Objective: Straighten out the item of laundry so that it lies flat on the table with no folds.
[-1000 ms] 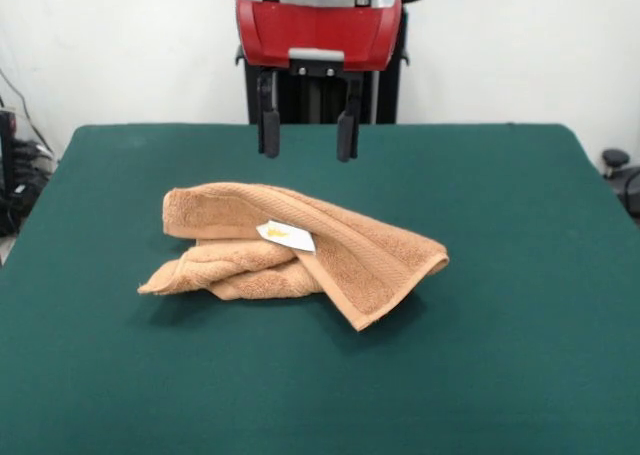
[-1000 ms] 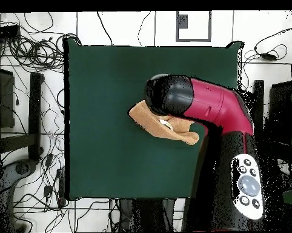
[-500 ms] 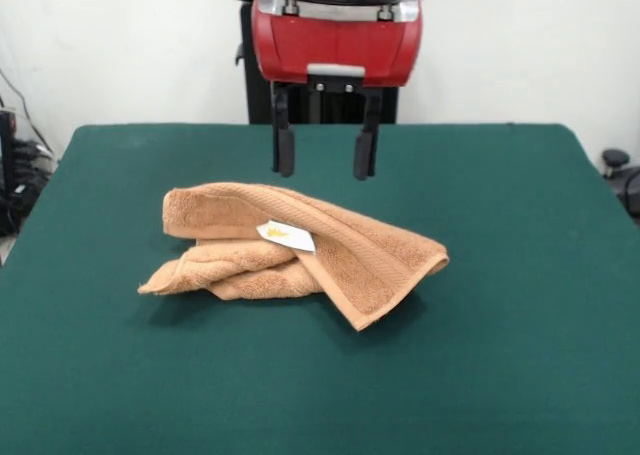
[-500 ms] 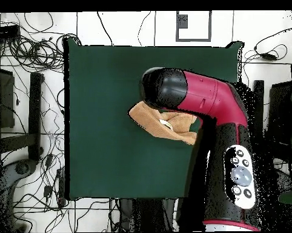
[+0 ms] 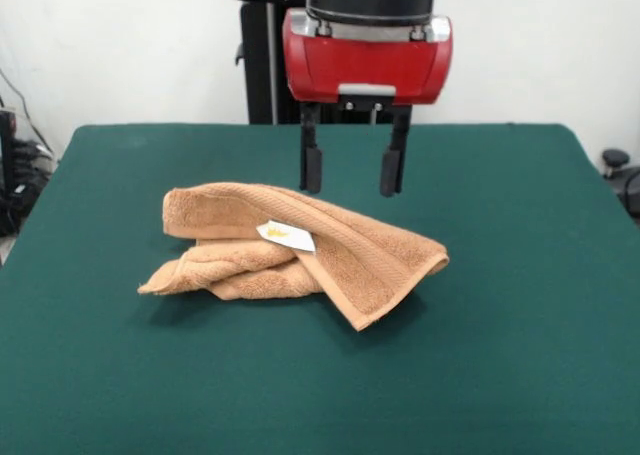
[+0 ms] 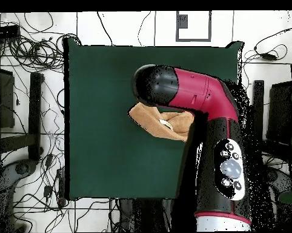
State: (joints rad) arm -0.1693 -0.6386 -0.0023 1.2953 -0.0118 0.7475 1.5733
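The gripper (image 5: 351,174), fingers spread apart and empty, hangs at upper centre above the table (image 5: 520,305), with the crumpled towel (image 5: 300,250) lying below and left, its long axis running left-right.

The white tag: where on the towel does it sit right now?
Front view: the white tag lies on top of the folded towel, near its middle, below and left of the open gripper.

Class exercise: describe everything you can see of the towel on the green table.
The towel is light brown terry cloth with woven border bands and a small white tag printed in yellow. It lies crumpled near the middle of the table, folded over itself in several layers, one corner pointing toward the camera. Only the table touches it; the open gripper hangs above its far edge.
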